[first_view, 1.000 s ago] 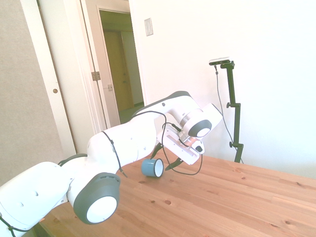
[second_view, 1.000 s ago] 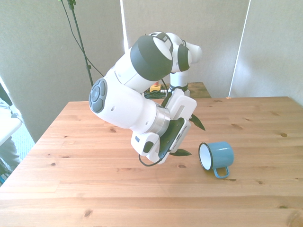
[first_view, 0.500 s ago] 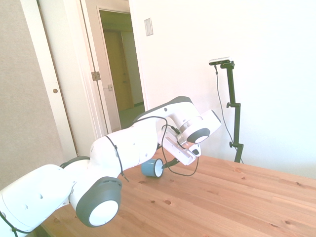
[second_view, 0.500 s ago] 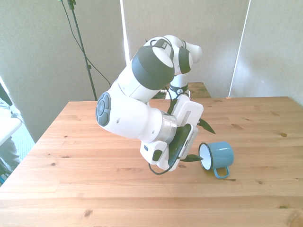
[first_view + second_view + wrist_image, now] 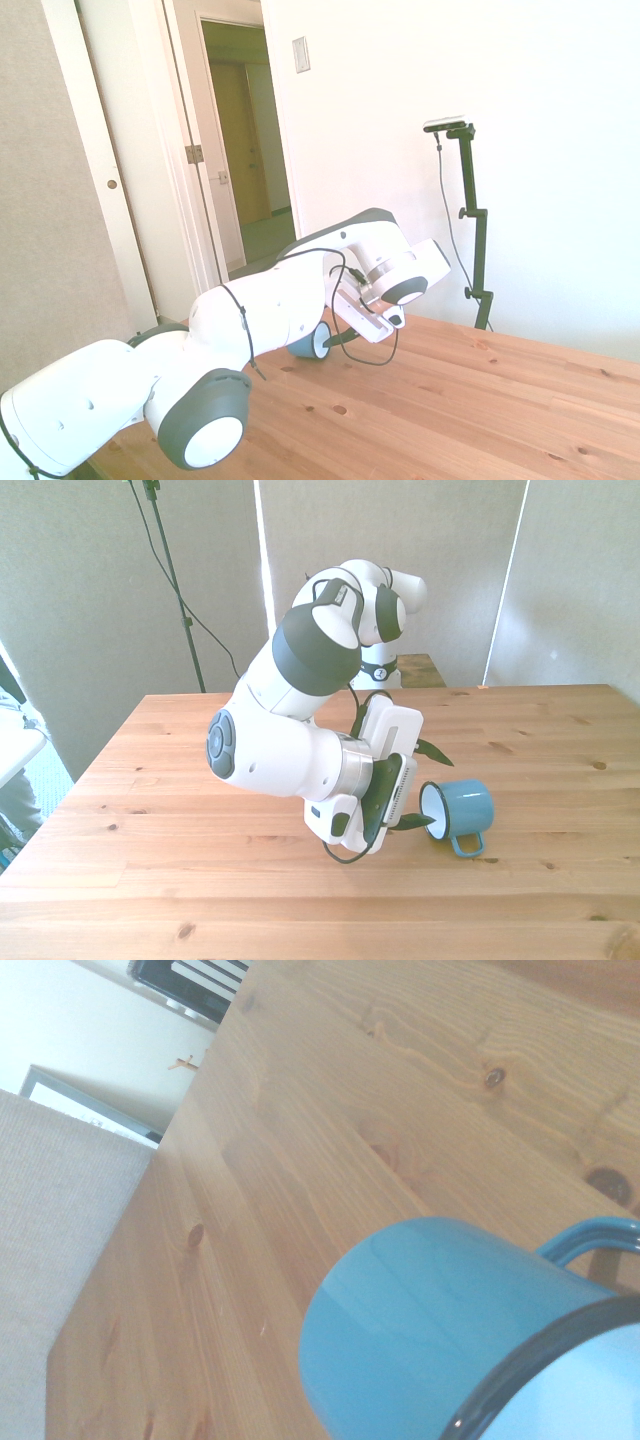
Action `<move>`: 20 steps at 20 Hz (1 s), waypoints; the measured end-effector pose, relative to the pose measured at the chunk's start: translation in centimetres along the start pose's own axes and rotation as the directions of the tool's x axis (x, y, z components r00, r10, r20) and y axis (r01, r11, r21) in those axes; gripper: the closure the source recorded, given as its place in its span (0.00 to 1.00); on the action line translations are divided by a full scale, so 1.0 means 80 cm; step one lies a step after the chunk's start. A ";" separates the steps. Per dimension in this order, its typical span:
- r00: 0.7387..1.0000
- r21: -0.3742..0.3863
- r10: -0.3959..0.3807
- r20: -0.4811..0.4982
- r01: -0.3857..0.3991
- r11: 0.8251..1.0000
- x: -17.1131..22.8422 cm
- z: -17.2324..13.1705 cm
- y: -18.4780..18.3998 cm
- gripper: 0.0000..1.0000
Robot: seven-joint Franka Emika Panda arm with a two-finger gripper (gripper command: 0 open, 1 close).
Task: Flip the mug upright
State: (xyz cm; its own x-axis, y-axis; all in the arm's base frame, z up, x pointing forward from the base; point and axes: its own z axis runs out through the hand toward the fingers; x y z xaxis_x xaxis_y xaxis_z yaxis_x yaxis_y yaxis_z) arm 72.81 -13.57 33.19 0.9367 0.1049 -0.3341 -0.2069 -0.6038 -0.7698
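**Hand at the tipped mug's mouth**

White arm [image 5: 260, 310] reaches low over the wooden bench [image 5: 450, 410]. Light-blue mug [image 5: 308, 343] lies on its side near the bench's middle, partly hidden by the arm, white inside showing. Hand [image 5: 338, 338] at the rim, dark fingers apart.

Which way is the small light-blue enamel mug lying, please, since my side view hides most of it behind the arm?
Observer: In the front view the small light-blue enamel mug lies on its side, with its white mouth facing the front view's left, toward the pincer.
Operator: Where is its handle?
Observer: The blue loop handle sits low against the wooden table, on the camera's side of the mug.
Operator: Is the pincer open?
Observer: Yes, open. One dark finger reaches the mug's mouth, and the other is higher up.
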 end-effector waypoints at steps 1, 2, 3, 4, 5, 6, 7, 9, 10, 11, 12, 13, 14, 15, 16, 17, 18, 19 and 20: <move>1.000 0.005 -0.016 0.001 0.016 1.000 0.000 0.000 -0.002 0.00; 0.999 0.010 -0.032 0.000 0.032 0.999 0.000 0.000 -0.005 0.00; 0.999 0.015 -0.045 -0.002 0.045 0.999 -0.001 0.000 -0.009 0.00; 0.998 0.017 -0.055 -0.003 0.055 0.998 -0.001 -0.001 -0.013 0.00; 0.998 0.018 -0.064 -0.003 0.064 0.998 -0.002 -0.001 -0.016 0.00; 0.997 0.019 -0.072 -0.004 0.072 0.997 -0.002 -0.001 -0.019 0.00; 0.997 0.019 -0.079 -0.003 0.079 0.997 -0.002 -0.001 -0.022 0.00; 0.996 0.018 -0.091 0.000 0.091 0.996 -0.001 0.002 -0.025 0.00; 0.995 0.018 -0.097 0.002 0.097 0.995 -0.001 0.004 -0.027 0.00; 0.995 0.018 -0.101 0.004 0.101 0.995 0.000 0.005 -0.029 0.00; 0.994 0.019 -0.106 0.006 0.106 0.994 0.000 0.007 -0.030 0.00; 0.994 0.019 -0.113 0.007 0.113 0.993 0.001 0.008 -0.031 0.00; 0.993 0.019 -0.118 0.009 0.118 0.993 0.001 0.010 -0.031 0.00; 0.992 0.020 -0.125 0.011 0.124 0.992 0.002 0.011 -0.031 0.00; 0.992 0.021 -0.129 0.013 0.129 0.991 0.002 0.012 -0.030 0.00; 0.991 0.021 -0.133 0.016 0.133 0.991 0.002 0.012 -0.030 0.00; 0.991 0.022 -0.135 0.020 0.134 0.991 0.001 0.012 -0.031 0.00; 0.990 0.023 -0.136 0.024 0.136 0.990 0.000 0.013 -0.031 0.00; 0.990 0.025 -0.138 0.024 0.138 0.990 0.000 0.013 -0.031 0.00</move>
State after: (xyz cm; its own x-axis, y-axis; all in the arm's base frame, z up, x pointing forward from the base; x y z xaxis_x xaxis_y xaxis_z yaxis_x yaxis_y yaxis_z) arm 73.05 -11.25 34.56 0.9492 0.2066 -0.2374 -0.0828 -0.5638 -0.8218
